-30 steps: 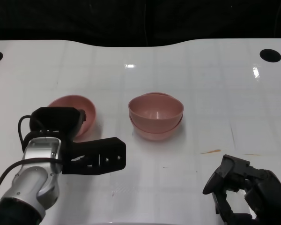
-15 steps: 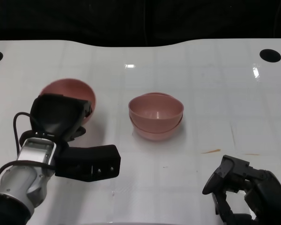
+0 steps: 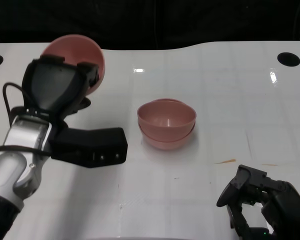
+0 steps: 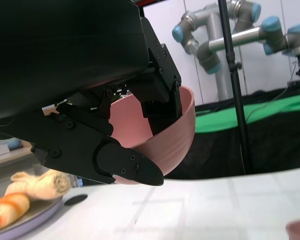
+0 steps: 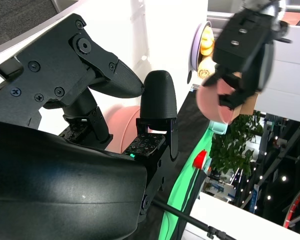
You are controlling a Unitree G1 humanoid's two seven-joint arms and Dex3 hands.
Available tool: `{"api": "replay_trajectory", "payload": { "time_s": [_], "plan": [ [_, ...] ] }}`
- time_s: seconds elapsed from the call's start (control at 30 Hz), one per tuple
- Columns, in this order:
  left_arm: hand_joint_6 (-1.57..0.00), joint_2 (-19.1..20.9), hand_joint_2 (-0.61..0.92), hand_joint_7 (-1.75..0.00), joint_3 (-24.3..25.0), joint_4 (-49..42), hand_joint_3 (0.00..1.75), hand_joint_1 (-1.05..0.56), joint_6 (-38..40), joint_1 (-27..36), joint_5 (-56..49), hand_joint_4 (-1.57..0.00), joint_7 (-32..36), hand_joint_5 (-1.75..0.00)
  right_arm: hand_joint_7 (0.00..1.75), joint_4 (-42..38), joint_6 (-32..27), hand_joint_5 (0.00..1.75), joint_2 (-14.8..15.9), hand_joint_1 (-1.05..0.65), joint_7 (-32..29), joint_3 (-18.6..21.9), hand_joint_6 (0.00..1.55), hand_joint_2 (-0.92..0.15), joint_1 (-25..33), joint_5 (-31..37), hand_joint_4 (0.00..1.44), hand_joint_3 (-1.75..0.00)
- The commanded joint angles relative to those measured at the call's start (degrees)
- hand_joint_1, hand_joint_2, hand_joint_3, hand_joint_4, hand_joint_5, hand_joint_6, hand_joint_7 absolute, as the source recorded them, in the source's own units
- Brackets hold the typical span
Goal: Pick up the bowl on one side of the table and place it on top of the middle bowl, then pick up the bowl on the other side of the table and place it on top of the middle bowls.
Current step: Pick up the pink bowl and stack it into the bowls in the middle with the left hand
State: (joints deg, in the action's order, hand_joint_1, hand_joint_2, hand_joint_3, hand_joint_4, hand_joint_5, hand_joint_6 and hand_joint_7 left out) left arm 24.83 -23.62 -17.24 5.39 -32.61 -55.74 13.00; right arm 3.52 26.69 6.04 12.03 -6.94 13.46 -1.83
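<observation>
Fingers [image 4: 162, 97] of your left hand [image 3: 57, 90] gripped the pink bowl [image 3: 85, 52] by its rim, aloft, with the two stacked bowls [image 3: 166, 122] well apart. Carrying it level and centring it over them looked wisest. Your right hand [image 3: 257, 197] held nothing, fingers closed.

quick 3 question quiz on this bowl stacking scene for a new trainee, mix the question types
1. True or false: the left hand holds a pink plastic bowl lifted clear of the white table.
2. Multiple choice: the stack of pink bowls in the middle consists of
A. one bowl
B. two nested bowls
C. four bowls
3. Fill in the missing word: the right hand sits low near the table's front edge and holds ____.

Key
1. True; the left wrist view shows the fingers clasping the bowl's wall above the table.
2. B
3. nothing
</observation>
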Motion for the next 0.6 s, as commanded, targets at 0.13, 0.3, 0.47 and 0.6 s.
{"api": "replay_trajectory", "payload": {
  "time_s": [0.13,0.3,0.47,0.6],
  "plan": [
    [-0.86,0.05,0.91,-0.98,1.79,2.1,0.01,-0.34,-3.64,-4.55,2.43,-0.87,-1.22,-1.75,1.47,-0.22,-0.29,1.75,0.07,-0.17,-0.16,0.75,0.77,-0.45,-0.1,-0.31,0.83,-1.31],
    [-0.77,-1.5,0.92,-1.4,2.32,1.72,0.07,-0.35,-7.22,-7.75,8.54,-0.88,-7.62,-1.75,1.47,-0.3,-0.62,1.75,0.05,-0.18,-0.24,0.7,0.77,-0.45,-0.21,-0.09,0.84,-1.31],
    [-0.73,-3.57,0.91,-1.63,1.96,0.61,0.07,-0.32,-9.05,-9.99,12.5,-0.87,-13.04,-1.75,1.48,-0.22,-0.62,1.75,-0.05,-0.18,-0.28,0.53,0.77,-0.45,-0.19,0.06,0.84,-1.32],
    [-0.73,-5.0,0.92,-1.74,2.23,-0.02,0.16,-0.26,-10.41,-10.75,16.75,-0.87,-17.8,-1.75,1.48,-0.35,-0.44,1.75,-0.25,-0.18,-0.35,0.38,0.77,-0.44,-0.21,0.15,0.84,-1.32]
  ]
}}
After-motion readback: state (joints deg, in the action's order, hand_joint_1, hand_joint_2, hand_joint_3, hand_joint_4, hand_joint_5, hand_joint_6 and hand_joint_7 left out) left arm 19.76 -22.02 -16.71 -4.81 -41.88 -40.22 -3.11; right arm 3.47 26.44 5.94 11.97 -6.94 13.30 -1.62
